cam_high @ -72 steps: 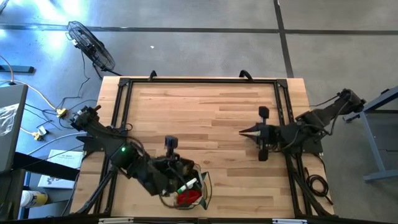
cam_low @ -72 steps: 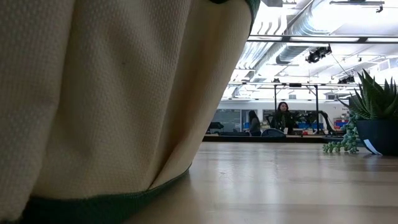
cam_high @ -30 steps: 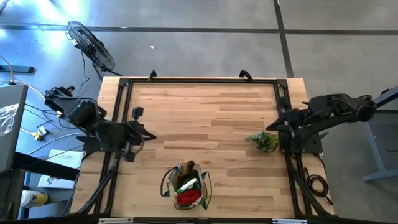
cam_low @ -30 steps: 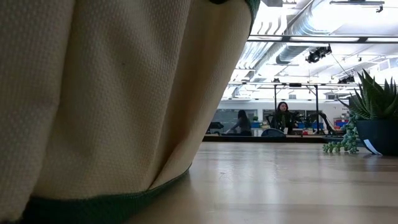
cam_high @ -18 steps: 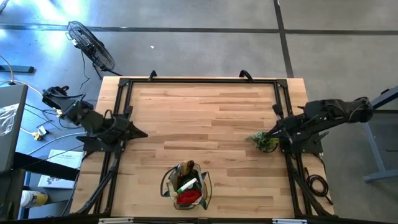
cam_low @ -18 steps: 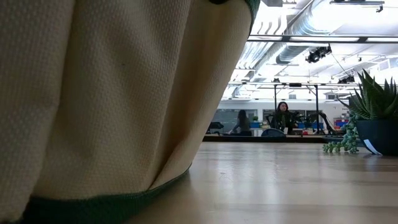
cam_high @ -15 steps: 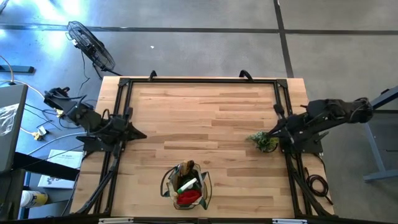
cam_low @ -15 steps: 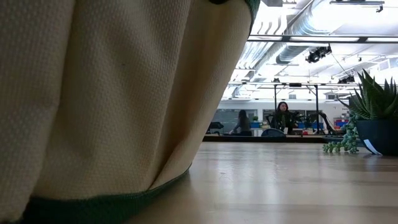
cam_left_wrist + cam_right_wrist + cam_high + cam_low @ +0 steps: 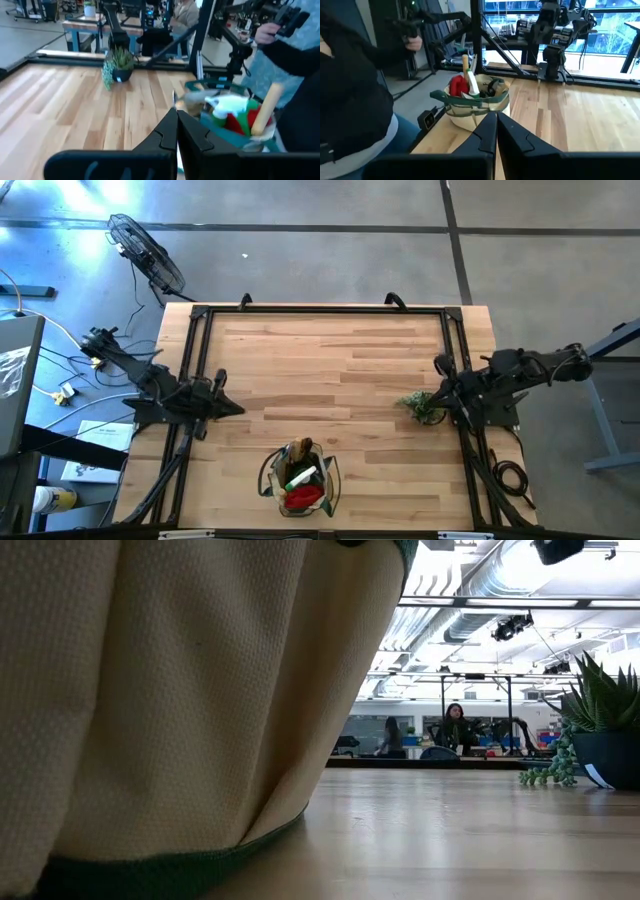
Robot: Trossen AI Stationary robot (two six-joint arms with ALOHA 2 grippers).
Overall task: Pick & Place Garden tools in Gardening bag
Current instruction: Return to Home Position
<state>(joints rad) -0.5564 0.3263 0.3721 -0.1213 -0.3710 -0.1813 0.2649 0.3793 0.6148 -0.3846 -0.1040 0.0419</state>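
Left gripper (image 9: 176, 114) clenched on nothing at the table's (image 9: 330, 350) left edge; right gripper (image 9: 496, 116) pinched empty at its right edge. I see the gardening bag (image 9: 470, 113) between them, nearer the front edge, well apart from both. Potted plant (image 9: 424, 406) just beside the right gripper. Red cloth (image 9: 457, 85) and a wooden handle (image 9: 465, 65) sit in the bag.
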